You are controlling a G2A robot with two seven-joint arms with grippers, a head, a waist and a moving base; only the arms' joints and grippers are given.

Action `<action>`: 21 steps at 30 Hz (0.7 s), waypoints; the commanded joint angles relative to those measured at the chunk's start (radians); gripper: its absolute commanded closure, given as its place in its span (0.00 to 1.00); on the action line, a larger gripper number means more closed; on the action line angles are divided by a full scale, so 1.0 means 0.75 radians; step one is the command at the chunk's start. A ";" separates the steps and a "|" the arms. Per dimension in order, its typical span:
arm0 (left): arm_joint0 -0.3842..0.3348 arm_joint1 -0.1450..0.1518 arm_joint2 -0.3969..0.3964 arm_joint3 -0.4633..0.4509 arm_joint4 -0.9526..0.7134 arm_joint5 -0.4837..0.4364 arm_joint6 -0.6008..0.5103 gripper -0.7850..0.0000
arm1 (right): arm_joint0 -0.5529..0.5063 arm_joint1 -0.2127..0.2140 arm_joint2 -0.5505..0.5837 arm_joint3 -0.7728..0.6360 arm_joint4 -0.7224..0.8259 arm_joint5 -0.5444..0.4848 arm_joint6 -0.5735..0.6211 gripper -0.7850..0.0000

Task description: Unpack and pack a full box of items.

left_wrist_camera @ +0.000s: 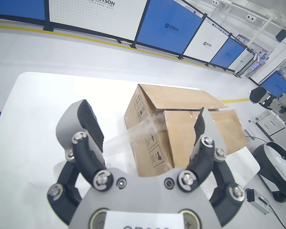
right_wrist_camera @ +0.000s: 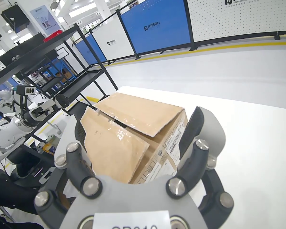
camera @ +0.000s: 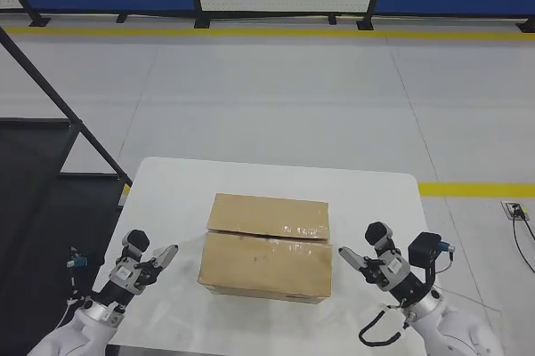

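A brown cardboard box (camera: 267,246) (left_wrist_camera: 178,122) (right_wrist_camera: 131,132) sits in the middle of the white table (camera: 374,200), its two top flaps down but loose, with cut clear tape along the seam. A strip of clear tape (left_wrist_camera: 133,133) hangs off its left end. My left gripper (camera: 149,262) (left_wrist_camera: 147,122) hovers open over the table to the left of the box, holding nothing. My right gripper (camera: 363,258) (right_wrist_camera: 133,129) hovers open on the box's right, also holding nothing.
A black shelving rack (camera: 36,178) (right_wrist_camera: 50,55) stands off the table's left side. The table's front edge lies close to both arms. Bare tabletop lies behind the box and on either side of it.
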 commanded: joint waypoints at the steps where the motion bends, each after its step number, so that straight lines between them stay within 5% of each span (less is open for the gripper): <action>1: 0.000 0.000 0.000 0.000 0.000 0.000 0.000 0.00 | -0.001 0.000 0.001 0.006 -0.001 0.006 -0.003 0.00; 5: -0.043 -0.003 0.033 -0.004 -0.047 0.029 -0.026 0.00 | 0.019 0.001 -0.018 0.097 0.189 -0.151 0.017 0.00; 12: -0.144 0.000 0.058 0.078 -0.338 -0.028 -0.159 0.00 | 0.137 0.019 -0.045 0.302 0.562 -0.374 0.305 0.00; 21: -0.171 0.007 0.044 0.127 -0.517 -0.108 -0.235 0.00 | 0.348 0.023 -0.151 0.483 0.744 -0.256 0.599 0.00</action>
